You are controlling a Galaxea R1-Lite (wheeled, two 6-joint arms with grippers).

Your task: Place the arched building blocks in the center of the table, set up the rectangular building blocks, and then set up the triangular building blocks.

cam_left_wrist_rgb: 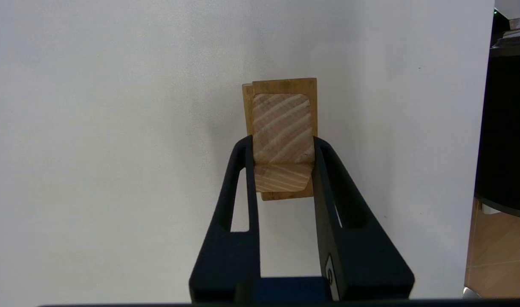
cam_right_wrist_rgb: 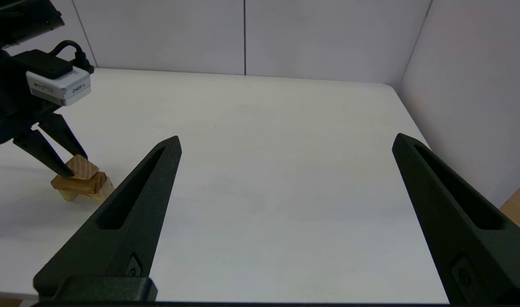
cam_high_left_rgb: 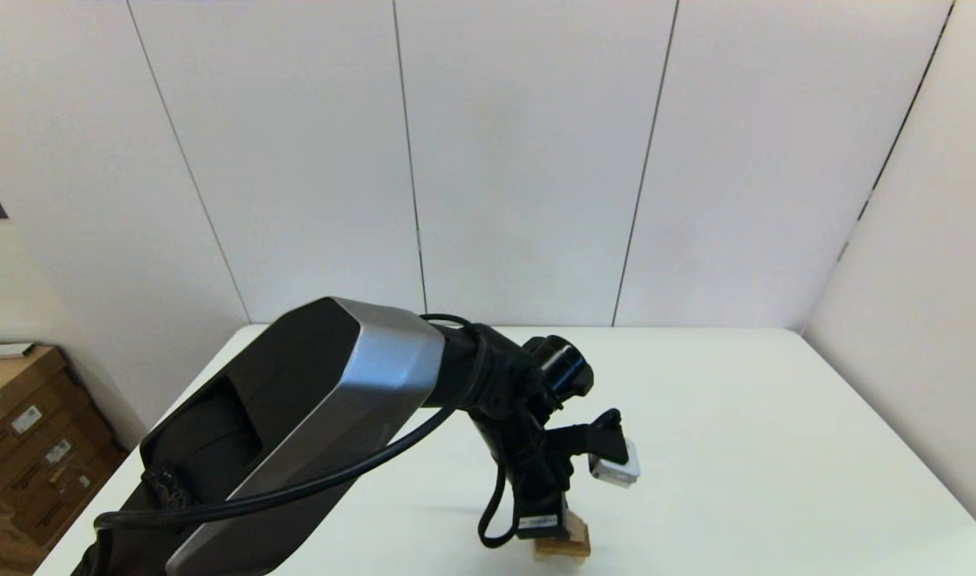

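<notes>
I had the left arm reaching forward and down over the near middle of the white table point(cam_high_left_rgb: 736, 448), and its bulk filled much of my head view. The left gripper point(cam_left_wrist_rgb: 283, 162) pointed down at a small stack of wooden blocks close to the table's near edge. Its two black fingers point(cam_left_wrist_rgb: 243, 179) were closed on the triangular building block point(cam_left_wrist_rgb: 281, 140), the pale striped wedge with a peaked top, one finger pressed against each side. That wedge sat on the rectangular building block point(cam_left_wrist_rgb: 285, 87), the darker orange-brown slab, whose edges showed past the wedge at both ends. From the right wrist camera I could see the slab resting on the arched building block point(cam_right_wrist_rgb: 102, 189), the paler piece at the bottom, standing on the table; only part of it showed there, so I could not be sure how squarely the slab lay on it. In the head view only a corner of the stack peeked out below the gripper. The right gripper point(cam_right_wrist_rgb: 285, 149) hung off to the right side, above the table, well apart from the stack, with its fingers spread wide and nothing between them.
</notes>
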